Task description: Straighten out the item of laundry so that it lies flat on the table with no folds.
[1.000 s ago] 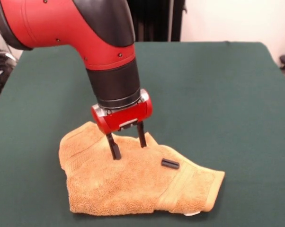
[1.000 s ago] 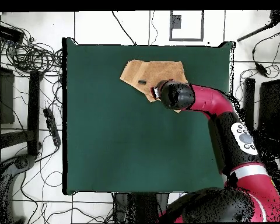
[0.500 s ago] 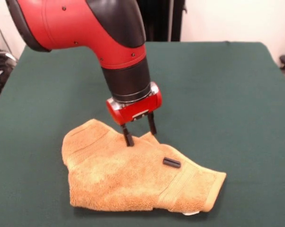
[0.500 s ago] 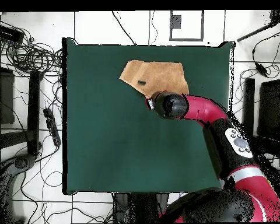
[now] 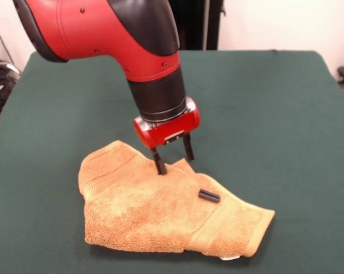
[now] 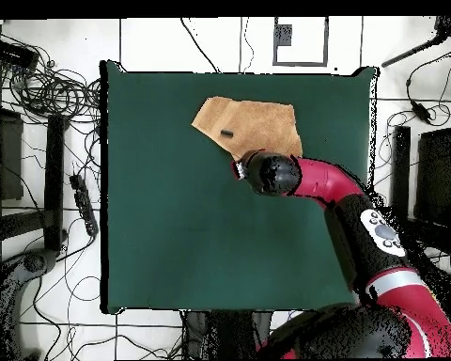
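Observation:
The item of laundry (image 5: 155, 214) is a golden-orange towel, rumpled and folded over itself, near the front edge of the table (image 5: 275, 125). Its ribbed band (image 5: 218, 225) and a white tag (image 5: 232, 258) are at its right end. My gripper (image 5: 175, 161) stands open at the towel's far edge. One fingertip (image 5: 160, 168) touches the cloth and the other hangs just past a raised fold. In the overhead view the towel (image 6: 253, 120) lies near the top edge of the table (image 6: 173, 226), and the arm's wrist (image 6: 272, 174) covers the gripper.
A small black cylinder (image 5: 209, 196) lies on the towel, right of the gripper; it also shows in the overhead view as the cylinder (image 6: 228, 133). Cables and equipment lie on the floor (image 6: 41, 113) beside the table.
The gripper has moved from over the towel's middle to its far edge, rightward in the front view, and stayed open. The towel's left part has shifted slightly right with it.

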